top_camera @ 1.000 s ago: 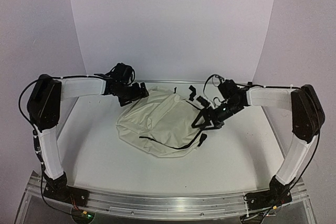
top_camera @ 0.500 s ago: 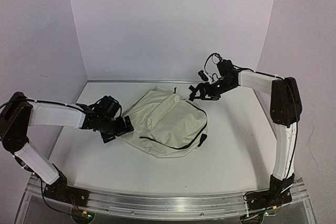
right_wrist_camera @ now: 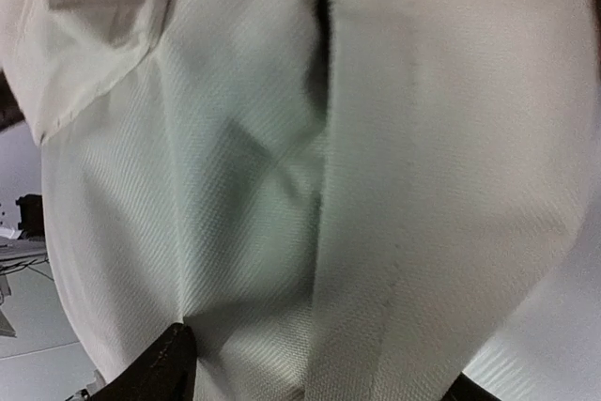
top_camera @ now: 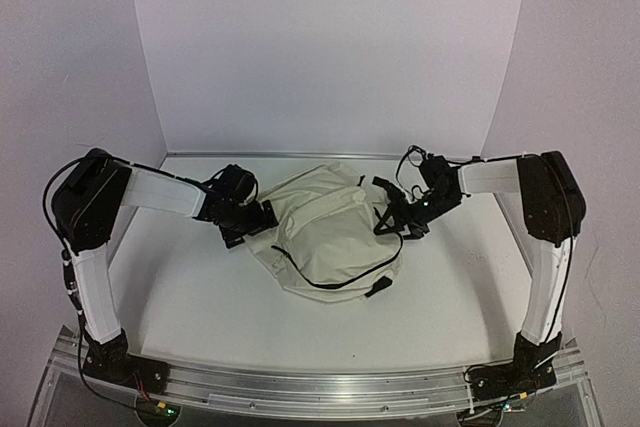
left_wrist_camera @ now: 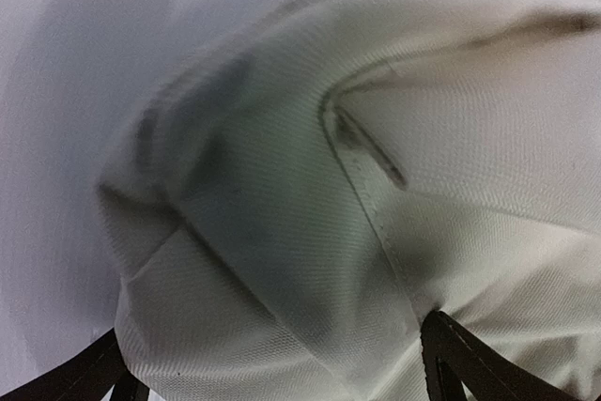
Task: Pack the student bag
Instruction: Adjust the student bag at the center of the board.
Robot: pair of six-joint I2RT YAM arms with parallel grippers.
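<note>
**Two arms closing in on the bag from either side**

Two grippers sit at opposite flanks of the student bag, which lies slumped on the white table a little toward the back wall, roughly midway between the arms. It is a cream fabric heap with a black zipper line curving along its near edge and a short black tab poking out at the near right.

The left gripper is low against the bag's left edge. From its own camera, its fingers are spread wide, one at each bottom corner of the view, with a rounded bulge of cream cloth filling the space between them. A seam and a small slit in the fabric show just beyond. The jaws look open around the cloth rather than biting it.

The right gripper is at the bag's right side, in among the black straps there. In its wrist view, one dark finger shows at the lower left and only a sliver of the other at the lower right, so they stand apart with folded cloth between. Whether they are actually squeezing that cloth, I cannot tell.
</note>
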